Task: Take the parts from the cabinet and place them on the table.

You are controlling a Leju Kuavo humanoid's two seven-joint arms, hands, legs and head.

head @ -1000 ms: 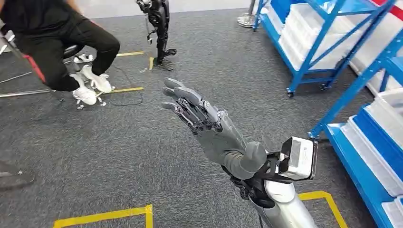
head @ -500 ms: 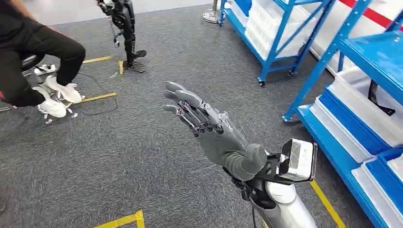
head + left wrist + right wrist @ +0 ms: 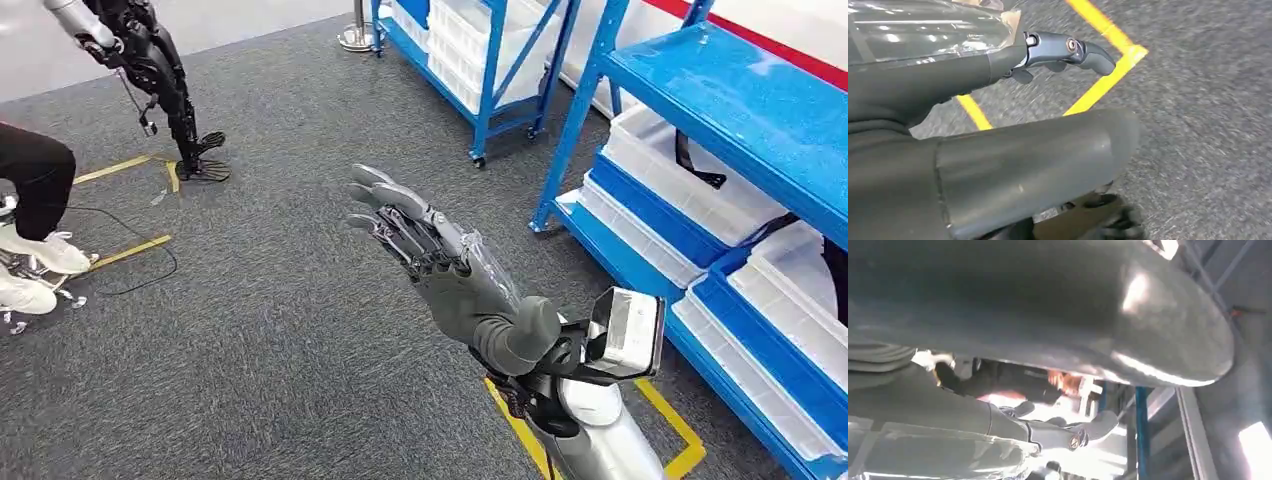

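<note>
Two blue metal shelving units in the head view: the near blue cabinet (image 3: 700, 110) along the right side, and a second blue wheeled rack (image 3: 480, 60) further back, near the top.

Near cabinet: flat blue top shelf, white plastic bins below it. Upper white bin (image 3: 690, 180) carries a black strap-like part (image 3: 695, 162), long axis roughly across the bin, one end pointing up toward the shelf; exact shape too small to tell. Next white bin (image 3: 795, 300), closer to the robot, has a dark item at its far right edge, cut off by the frame. Contents of the lowest white trays can't be made out.

Right hand (image 3: 440, 260) raised over the grey carpet floor (image 3: 250, 320), palm flat, fingers (image 3: 385, 200) stretched out and apart, pointing up-left away from the cabinet. Nothing in it. Well apart from the bins. Right wrist view is blurred; thumb and several fingertips visible, nothing between the fingers.

Left hand (image 3: 998, 100) in the left wrist view: hangs over carpet and yellow floor tape (image 3: 1108, 75), one dark finger extended, thumb in front. No object visible on it; curled or spread — cannot tell.

Another dark humanoid robot (image 3: 160, 80) stands at top left. A seated person's leg and white shoes (image 3: 30, 260) at the left edge.
</note>
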